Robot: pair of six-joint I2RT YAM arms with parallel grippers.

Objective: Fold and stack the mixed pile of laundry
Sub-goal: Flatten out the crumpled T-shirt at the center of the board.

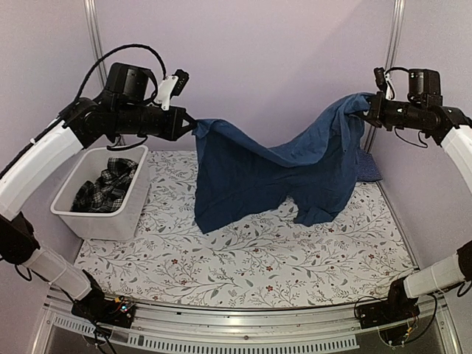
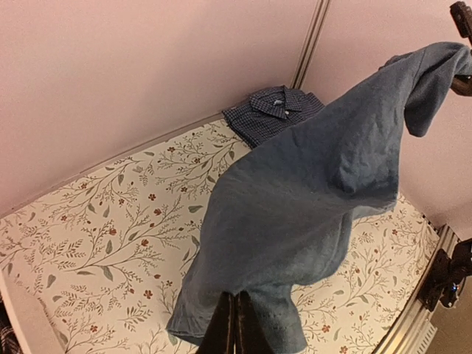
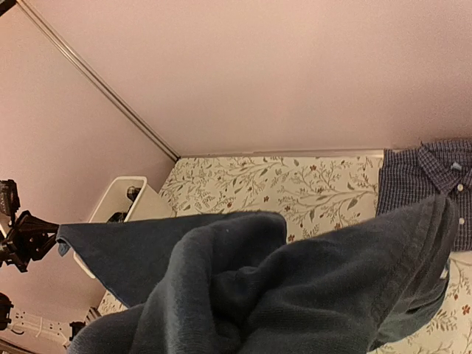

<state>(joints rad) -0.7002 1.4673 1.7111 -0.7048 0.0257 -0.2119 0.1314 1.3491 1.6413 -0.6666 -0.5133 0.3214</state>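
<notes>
The dark blue T-shirt (image 1: pixel 273 177) hangs stretched in the air between both grippers, its lower edge draping onto the floral tablecloth (image 1: pixel 243 258). My left gripper (image 1: pixel 190 125) is shut on its left corner; in the left wrist view the shut fingers (image 2: pixel 234 324) pinch the cloth (image 2: pixel 310 199). My right gripper (image 1: pixel 371 103) is shut on the right corner; its fingers are buried under cloth (image 3: pixel 295 295). The folded blue-and-white checked shirt (image 2: pixel 273 110) lies at the back right corner (image 1: pixel 367 168). The black-and-white plaid piece (image 1: pixel 107 186) lies in the white tub (image 1: pixel 99 221).
The white tub stands at the left edge of the table, also visible in the right wrist view (image 3: pixel 122 203). Walls close the back and sides. A metal rail (image 1: pixel 243 324) runs along the near edge.
</notes>
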